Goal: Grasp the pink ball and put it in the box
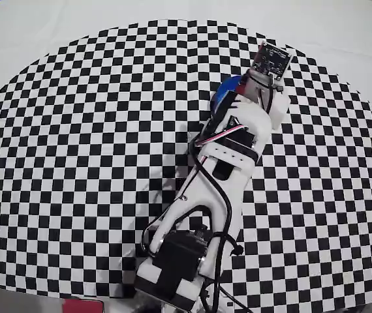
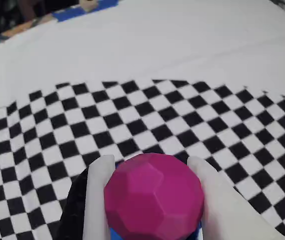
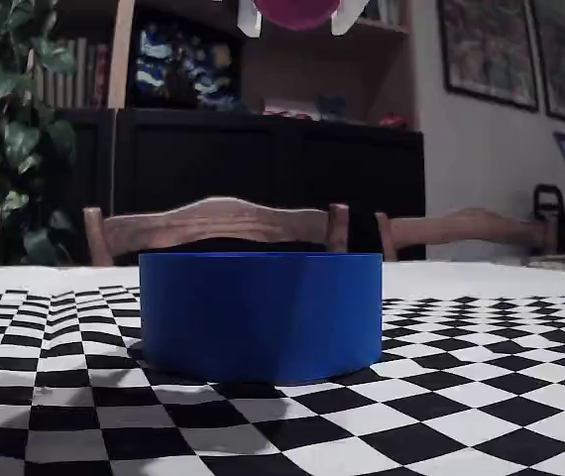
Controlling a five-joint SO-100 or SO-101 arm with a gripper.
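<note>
The pink ball [image 2: 154, 197] is a faceted magenta sphere held between my two white fingers [image 2: 98, 200]. My gripper [image 2: 150, 165] is shut on it. In the fixed view the ball [image 3: 294, 12] shows at the top edge, held high above the round blue tub [image 3: 261, 313], which stands on the checkered mat. In the overhead view the arm covers most of the tub; only a blue edge [image 1: 224, 96] shows beside the wrist. The ball is hidden there. A sliver of blue shows under the ball in the wrist view [image 2: 115, 234].
The white arm [image 1: 215, 189] reaches from the bottom middle toward the upper right over the checkered mat [image 1: 75, 163]. White tablecloth [image 2: 182, 45] lies beyond the mat. Wooden chairs [image 3: 213, 223] stand behind the table.
</note>
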